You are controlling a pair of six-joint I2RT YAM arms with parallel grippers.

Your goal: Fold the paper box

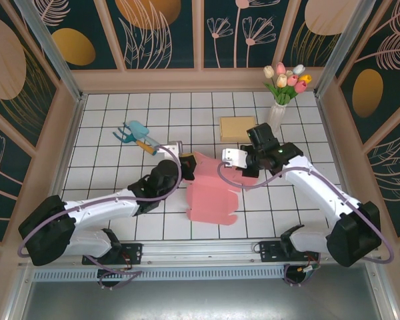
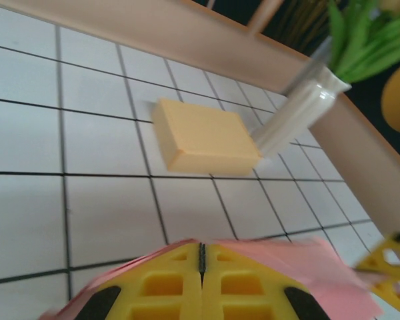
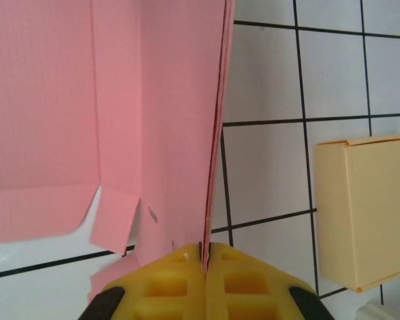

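**Both jaws shut, pink box pinched on the right side**

The right jaws are squeezed together on the pink paper box. In the right wrist view, a raised panel runs edge-on straight into the seam between the yellow pads.

The left jaws are pressed together too, right at the box's far left corner, with pink paper showing past their tips. I honestly can't tell if any sheet is caught in there.

The box lies mostly flat mid-tabletop, between the two wrists. The left arm stretches low, forward and to the right, and the right arm bends inward to the left.

A yellow box and a tulip vase sit behind, near each other.
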